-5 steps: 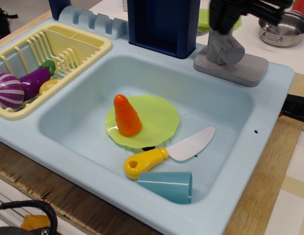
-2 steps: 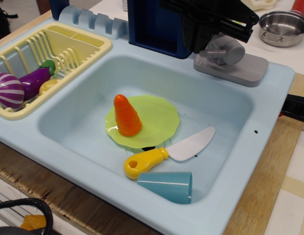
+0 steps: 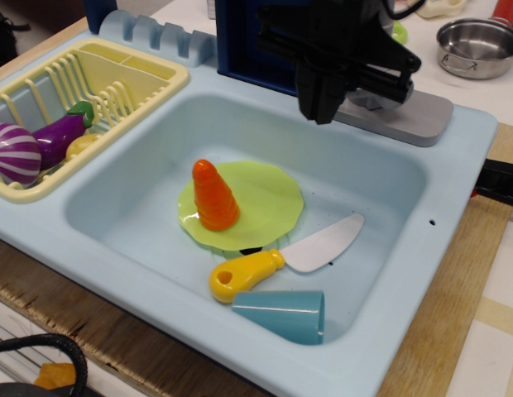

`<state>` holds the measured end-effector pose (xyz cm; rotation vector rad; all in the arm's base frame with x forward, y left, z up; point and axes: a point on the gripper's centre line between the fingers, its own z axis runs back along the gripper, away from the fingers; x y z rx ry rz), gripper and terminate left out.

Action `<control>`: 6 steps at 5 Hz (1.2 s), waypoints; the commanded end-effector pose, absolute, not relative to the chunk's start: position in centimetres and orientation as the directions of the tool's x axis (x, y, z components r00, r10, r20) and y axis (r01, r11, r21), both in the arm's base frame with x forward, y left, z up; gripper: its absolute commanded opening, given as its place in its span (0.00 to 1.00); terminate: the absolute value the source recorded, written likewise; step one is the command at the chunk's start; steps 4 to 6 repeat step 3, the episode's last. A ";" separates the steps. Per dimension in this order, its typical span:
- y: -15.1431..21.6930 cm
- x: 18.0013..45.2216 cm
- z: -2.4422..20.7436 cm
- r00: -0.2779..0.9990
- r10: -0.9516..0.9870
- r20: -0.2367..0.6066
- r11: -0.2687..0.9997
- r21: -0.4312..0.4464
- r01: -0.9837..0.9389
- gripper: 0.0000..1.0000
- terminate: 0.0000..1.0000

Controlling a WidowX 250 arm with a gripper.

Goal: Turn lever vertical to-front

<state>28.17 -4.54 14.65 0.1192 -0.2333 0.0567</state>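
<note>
The grey toy faucet stands on the sink's back right corner, and only its flat base (image 3: 418,116) and a sliver of its round hub (image 3: 374,102) show. The lever is hidden behind my arm. My black gripper (image 3: 321,112) hangs in front of the faucet's left side, over the back edge of the basin, fingers pointing down. The fingers read as one dark block, so I cannot tell whether they are open or shut, or whether they touch anything.
The light blue sink (image 3: 240,322) holds a green plate (image 3: 269,203) with an orange carrot (image 3: 213,197), a yellow-handled knife (image 3: 281,258) and a teal cup (image 3: 281,314). A yellow dish rack (image 3: 116,78) with an eggplant (image 3: 58,136) is at left. A steel pot (image 3: 480,45) sits at back right.
My gripper has come down and to the left from the top right, crossing over the faucet. It now covers the faucet column and hub that showed before.
</note>
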 end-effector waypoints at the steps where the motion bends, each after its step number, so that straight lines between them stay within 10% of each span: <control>1: -5.2 26.3 16.0 0.970 0.047 0.237 0.993 0.097 -0.072 0.00 0.00; 2: -5.1 25.9 16.5 0.981 0.038 0.193 0.996 0.076 -0.053 1.00 0.00; 3: -5.1 25.9 16.5 0.981 0.038 0.193 0.996 0.076 -0.053 1.00 1.00; 6: -5.1 25.9 16.5 0.981 0.038 0.193 0.996 0.076 -0.053 1.00 1.00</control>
